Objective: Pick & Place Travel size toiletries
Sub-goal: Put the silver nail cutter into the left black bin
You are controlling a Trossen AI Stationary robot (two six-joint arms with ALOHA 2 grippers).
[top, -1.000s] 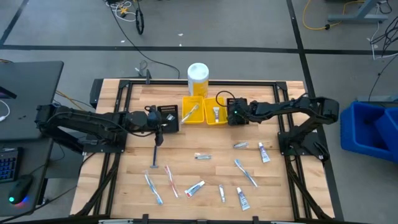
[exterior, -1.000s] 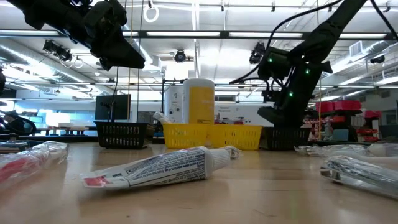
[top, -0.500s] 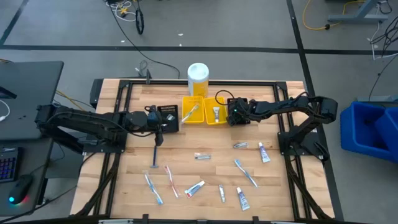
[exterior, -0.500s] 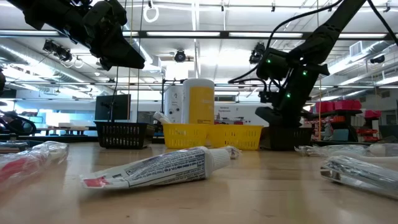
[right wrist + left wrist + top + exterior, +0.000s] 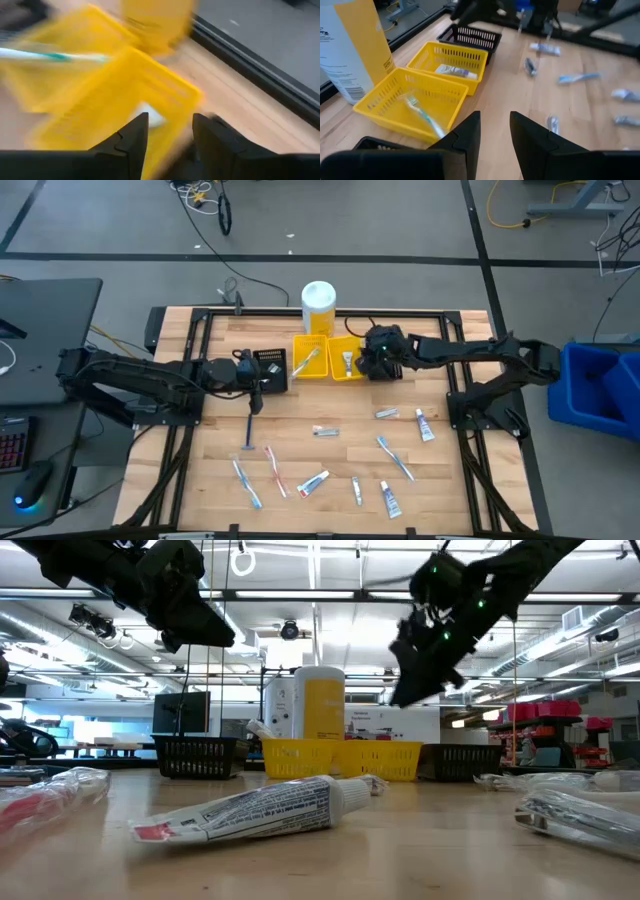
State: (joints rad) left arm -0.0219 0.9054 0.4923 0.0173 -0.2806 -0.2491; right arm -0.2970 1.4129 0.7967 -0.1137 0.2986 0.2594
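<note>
Toothbrushes (image 5: 246,483), (image 5: 274,470), (image 5: 395,457), white tubes (image 5: 313,482), (image 5: 425,425), (image 5: 390,500), a dark razor (image 5: 249,428) and silvery pieces (image 5: 326,431) lie flat on the table's near half. One toothbrush (image 5: 422,117) lies in the left yellow bin (image 5: 309,358). A tube (image 5: 452,72) lies in the right yellow bin (image 5: 347,360). My left gripper (image 5: 265,383) (image 5: 495,132) hovers open by the left black bin (image 5: 272,365). My right gripper (image 5: 368,360) (image 5: 170,132) is open and raised above the right yellow bin's right edge.
A tall white-and-yellow container (image 5: 318,308) stands at the far edge behind the yellow bins. A second black bin (image 5: 460,762) sits right of them, under my right arm. A tube (image 5: 250,810) lies close to the low camera. Bare wood shows between the bins and the scattered items.
My right gripper has risen from the right black bin and swung toward the table's left, ending above the right yellow bin's edge. My left arm has kept still. No item on the table has moved.
</note>
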